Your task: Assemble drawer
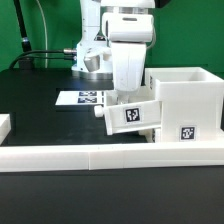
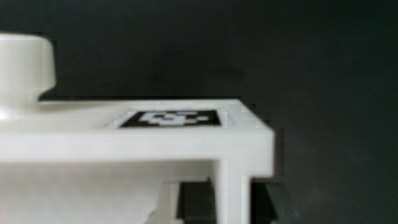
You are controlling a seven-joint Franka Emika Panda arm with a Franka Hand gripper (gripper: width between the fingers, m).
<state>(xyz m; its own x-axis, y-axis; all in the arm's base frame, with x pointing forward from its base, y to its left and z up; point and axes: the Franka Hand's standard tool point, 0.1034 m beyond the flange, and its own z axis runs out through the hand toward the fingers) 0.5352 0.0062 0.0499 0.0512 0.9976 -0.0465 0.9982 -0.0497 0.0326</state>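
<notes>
1. At the far left edge of the exterior view, low in the frame, a small white block sits on the black table, cut off by the frame.
2. A long low white wall runs across the lower part of the exterior view, from the left edge to the right.
3. Left of centre, behind the wall, the marker board lies flat on the table with its printed tags showing.
4. At centre, the white Panda arm reaches down from the top of the frame; its gripper is holding a knobbed drawer tray, which hangs tilted with a square tag facing the camera.
5. The tray's right side is touching or just beside the open face of the tall cube-like drawer housing at centre right, which stands against the wall and carries a tag low on its front.
6. In the wrist view the tray fills the lower left, its round knob rising at the left edge and a blurred tag on its top face; the fingers show at the bottom, on either side of the tray's wall.
</notes>
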